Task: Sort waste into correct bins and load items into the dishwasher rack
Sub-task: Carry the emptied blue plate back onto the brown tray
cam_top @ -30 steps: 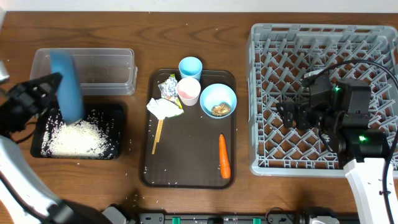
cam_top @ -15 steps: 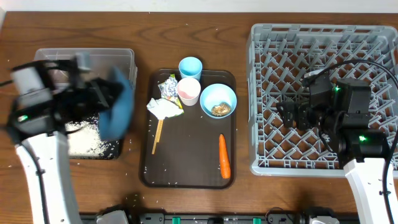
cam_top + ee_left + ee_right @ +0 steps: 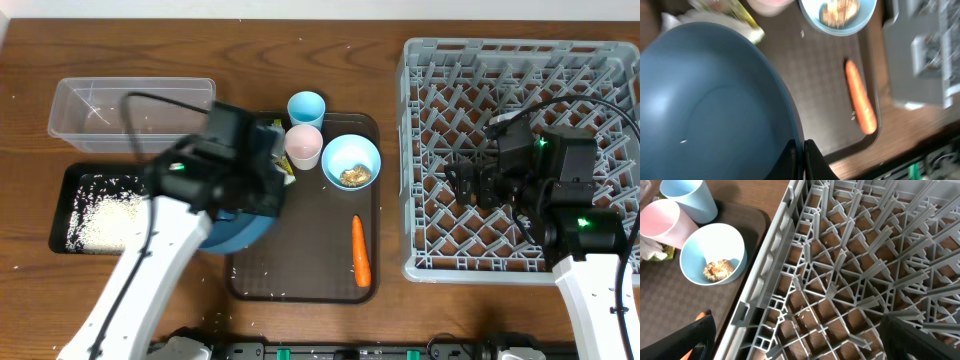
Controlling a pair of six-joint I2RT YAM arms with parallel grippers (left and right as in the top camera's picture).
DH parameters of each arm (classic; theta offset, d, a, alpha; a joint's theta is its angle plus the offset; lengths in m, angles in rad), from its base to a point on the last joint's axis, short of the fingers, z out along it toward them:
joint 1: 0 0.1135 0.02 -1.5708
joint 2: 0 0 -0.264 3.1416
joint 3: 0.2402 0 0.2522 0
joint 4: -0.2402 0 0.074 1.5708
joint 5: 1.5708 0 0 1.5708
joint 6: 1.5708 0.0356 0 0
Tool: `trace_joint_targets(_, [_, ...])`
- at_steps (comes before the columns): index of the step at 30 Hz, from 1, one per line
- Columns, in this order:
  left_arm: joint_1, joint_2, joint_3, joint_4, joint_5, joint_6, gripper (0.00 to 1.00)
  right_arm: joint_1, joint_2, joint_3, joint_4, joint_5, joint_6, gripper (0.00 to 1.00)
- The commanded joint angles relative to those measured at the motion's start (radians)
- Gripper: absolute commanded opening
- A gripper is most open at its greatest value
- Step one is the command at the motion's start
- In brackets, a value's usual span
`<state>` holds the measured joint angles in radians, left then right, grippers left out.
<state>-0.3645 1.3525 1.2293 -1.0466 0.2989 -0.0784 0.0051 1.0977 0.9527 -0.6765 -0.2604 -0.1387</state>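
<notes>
the left gripper [image 3: 800, 151] is clamped tight on the rim of the large dark blue bowl [image 3: 235, 232], its two fingers pinched together over the edge in the left wrist view; the bowl hangs above the left side of the dark brown serving tray [image 3: 310, 275], and its inside looks bare apart from a stray grain or so; the white rice [image 3: 100, 220] lies heaped in the shallow black tray [image 3: 60, 178] at the far left, with the clear tub [image 3: 130, 88] just behind it; loose grains speckle the serving tray and the table around it.

on the serving tray, the smaller light blue bowl [image 3: 351, 160] sits upright with the brownish food lump [image 3: 354, 176] inside; the pink cup [image 3: 303, 146] stands just beside it and the light blue cup [image 3: 306, 106] behind that; the orange carrot [image 3: 360, 250] lies lengthwise near the tray's right edge; a corner of the yellow-green wrapper [image 3: 727, 7] peeks past the bowl's rim in the left wrist view.

the right gripper [image 3: 805, 341] hovers over the grey dishwasher rack [image 3: 440, 80], jaws spread wide and holding nothing; the rack's pegs and lattice floor show beneath it.
</notes>
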Motion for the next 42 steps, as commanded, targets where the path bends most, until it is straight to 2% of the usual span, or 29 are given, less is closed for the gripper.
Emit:
trace_joint_targets(1, [-0.084,0.068,-0.032,0.002,-0.089,-0.006,0.06,0.013,0.002,0.019,0.000,0.002,0.011,0.98])
trace_joint_targets(10, [-0.257,0.245,-0.035,0.011,-0.117,-0.010,0.06,0.013,0.002,0.019,0.002,0.003,0.010,0.99])
trace_joint_targets(18, [-0.350,0.255,-0.034,0.047,-0.117,-0.058,0.06,0.013,0.002,0.019,0.004,0.003,0.010,0.99])
trace_joint_targets(25, [-0.366,0.255,-0.034,0.075,-0.117,-0.061,0.08,0.013,0.002,0.019,0.002,0.003,0.010,0.99])
trace_joint_targets(26, [-0.366,0.255,-0.034,0.074,-0.117,-0.061,0.15,0.013,0.002,0.019,0.002,0.003,0.010,0.99])
trace_joint_targets(27, [-0.366,0.255,-0.034,0.072,-0.117,-0.061,0.17,0.013,0.002,0.019,0.002,0.002,0.010,0.99])
trace_joint_targets(28, [-0.366,0.255,-0.034,0.069,-0.117,-0.062,0.25,0.013,0.002,0.019,0.002,0.002,0.010,0.99])
trace_joint_targets(30, [-0.366,0.255,-0.034,0.065,-0.117,-0.062,0.32,0.013,0.002,0.019,0.003,0.002,0.010,0.99])
trace_joint_targets(35, [-0.366,0.255,-0.034,0.065,-0.117,-0.062,0.40,0.013,0.002,0.019,0.002,0.002,0.011,0.99])
trace_joint_targets(36, [-0.366,0.255,-0.034,0.065,-0.117,-0.062,0.45,0.013,0.002,0.019,0.002,0.002,0.011,0.99])
trace_joint_targets(37, [-0.366,0.255,-0.033,0.068,-0.117,-0.062,0.50,0.013,0.002,0.019,0.002,0.002,0.010,0.99])
trace_joint_targets(40, [-0.358,0.254,-0.002,0.069,-0.118,-0.062,0.84,0.013,0.002,0.019,0.003,0.002,0.010,0.99])
trace_joint_targets(42, [-0.351,0.254,0.029,0.082,-0.127,-0.063,0.93,0.013,0.002,0.019,0.003,0.002,0.010,0.99])
